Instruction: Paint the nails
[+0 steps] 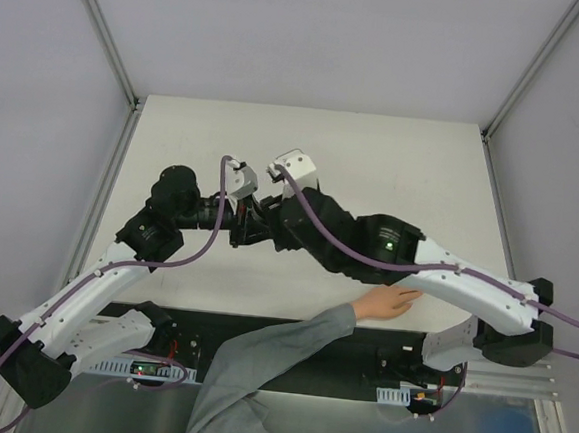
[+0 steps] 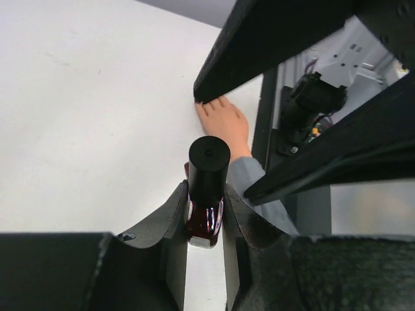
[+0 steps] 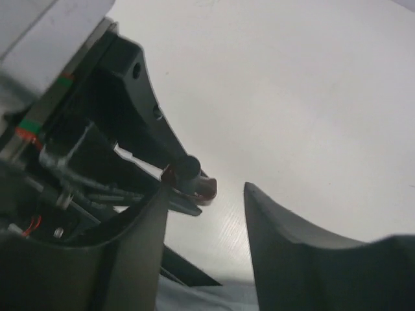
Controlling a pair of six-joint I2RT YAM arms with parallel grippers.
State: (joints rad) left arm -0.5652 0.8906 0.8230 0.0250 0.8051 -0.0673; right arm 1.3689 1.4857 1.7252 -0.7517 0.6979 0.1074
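My left gripper point(image 2: 206, 194) is shut on a small dark red bottle point(image 2: 205, 223) with a black cap point(image 2: 209, 165), held above the white table point(image 2: 97, 116). My right gripper point(image 3: 209, 183) is open, its left finger next to the bottle point(image 3: 206, 188). Its black fingers point(image 2: 272, 45) cross the left wrist view. The two grippers, left point(image 1: 243, 228) and right point(image 1: 267, 218), meet at mid-table. A bare hand point(image 1: 388, 303) with a grey sleeve point(image 1: 268, 360) rests flat near the front edge, partly under the right arm. The hand also shows in the left wrist view point(image 2: 227, 126), fingertips hidden. The nails cannot be made out.
The right forearm point(image 1: 445, 279) stretches over the hand. Black base plates and wiring point(image 1: 158, 352) lie along the near edge. Grey frame posts point(image 1: 103, 31) stand at the table's back corners.
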